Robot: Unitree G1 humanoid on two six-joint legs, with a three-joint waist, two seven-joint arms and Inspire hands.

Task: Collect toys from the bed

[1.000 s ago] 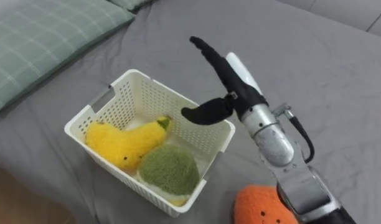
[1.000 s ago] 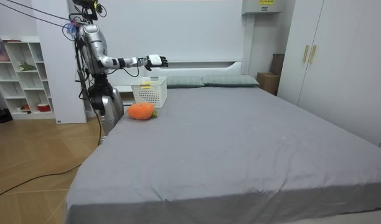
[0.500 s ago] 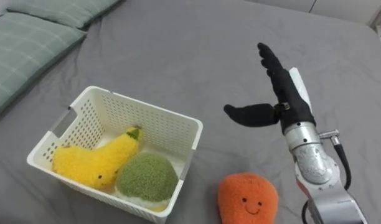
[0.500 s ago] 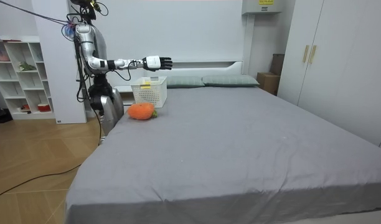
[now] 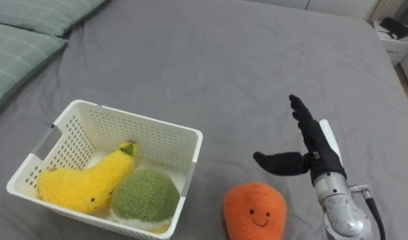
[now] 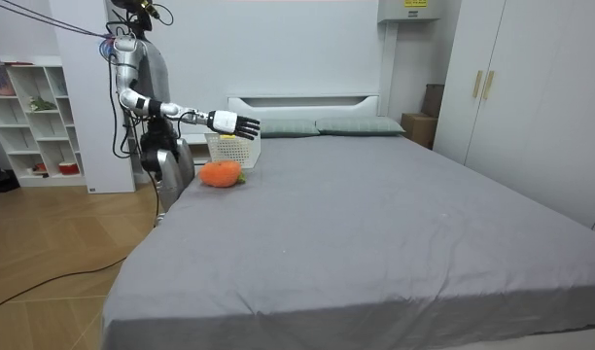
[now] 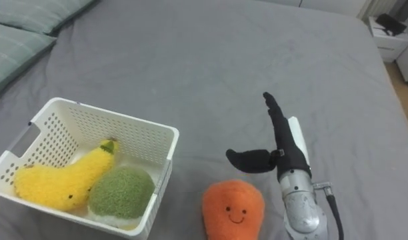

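Now, in the left eye view, the right hand (image 5: 315,150) hovers empty, fingers apart, just beside the orange plush toy (image 5: 254,212). The white basket (image 5: 127,121) holds 2 more: the yellow toy (image 5: 81,187) and the green toy (image 5: 144,197). In the room view, the robot stands by the bed (image 6: 375,214), at its head-end corner.

The robot stands beside the bed (image 6: 375,224), its right hand (image 6: 239,123) stretched over it. A white basket (image 6: 235,149) sits just beneath the hand, and an orange toy (image 6: 220,174) lies lower still.
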